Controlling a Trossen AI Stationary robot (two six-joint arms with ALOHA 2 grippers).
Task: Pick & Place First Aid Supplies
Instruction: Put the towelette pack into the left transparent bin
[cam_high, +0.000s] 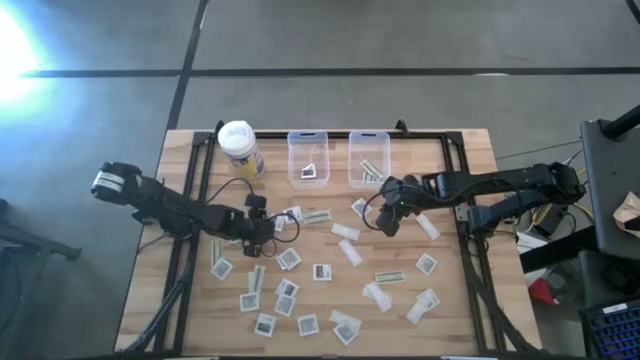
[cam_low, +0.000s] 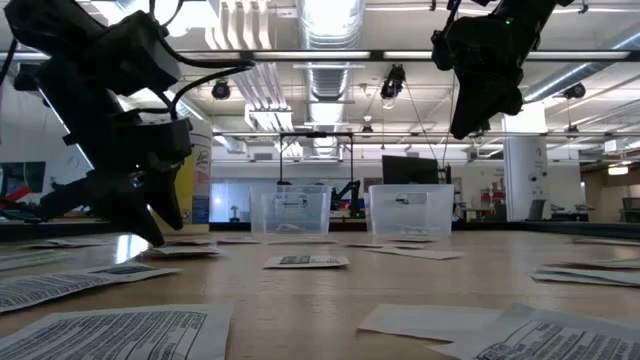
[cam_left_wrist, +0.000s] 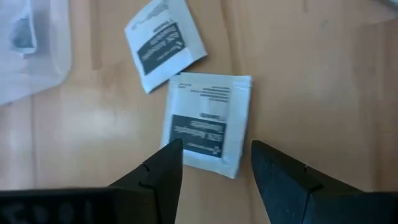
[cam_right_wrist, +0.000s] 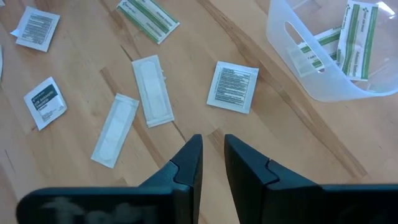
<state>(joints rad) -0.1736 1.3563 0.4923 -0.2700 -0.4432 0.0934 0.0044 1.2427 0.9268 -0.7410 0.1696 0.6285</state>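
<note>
Left gripper (cam_left_wrist: 214, 168), fingers apart, straddles a square packet (cam_left_wrist: 208, 121) to grasp it. Right gripper (cam_right_wrist: 212, 155), at three o'clock, is empty and nearly closed beside the strip bin (cam_right_wrist: 323, 74).

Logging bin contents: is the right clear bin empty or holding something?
Holding something: green-striped strip packets lie inside the right clear bin.

White packets (cam_high: 322, 272) lie scattered over the wooden table (cam_high: 460, 320), with two clear bins (cam_high: 308, 157) at its far edge.
</note>
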